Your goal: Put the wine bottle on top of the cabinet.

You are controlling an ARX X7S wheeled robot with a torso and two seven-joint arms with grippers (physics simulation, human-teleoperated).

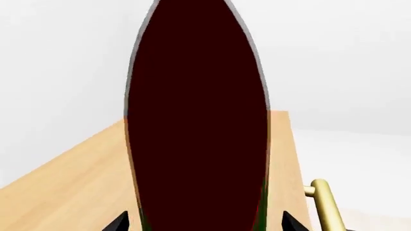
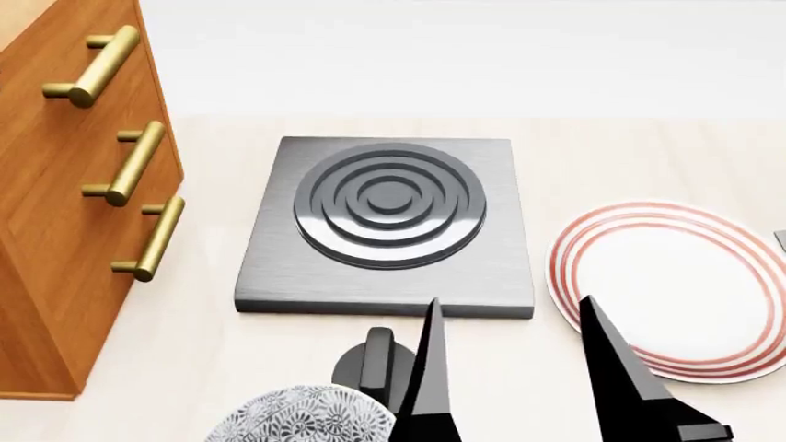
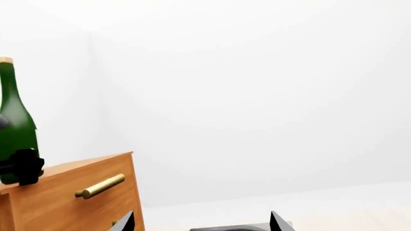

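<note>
Wine bottle (image 3: 14,130) upright on cabinet (image 3: 70,197) top, left gripper (image 1: 202,222) fingers clamped on it. Right gripper (image 2: 516,368) fingers apart, empty, near stove plate (image 2: 387,221).

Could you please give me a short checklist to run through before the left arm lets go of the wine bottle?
1. wine bottle over the cabinet top: ok, right wrist view shows it there.
2. Bottle upright: ok.
3. Bottle base resting on the cabinet top: cannot tell, the base is hidden.
4. left gripper at the bottle: ok, dark fingers on its lower body.
5. right gripper clear of the cabinet: ok, open over the table near the hob.
</note>
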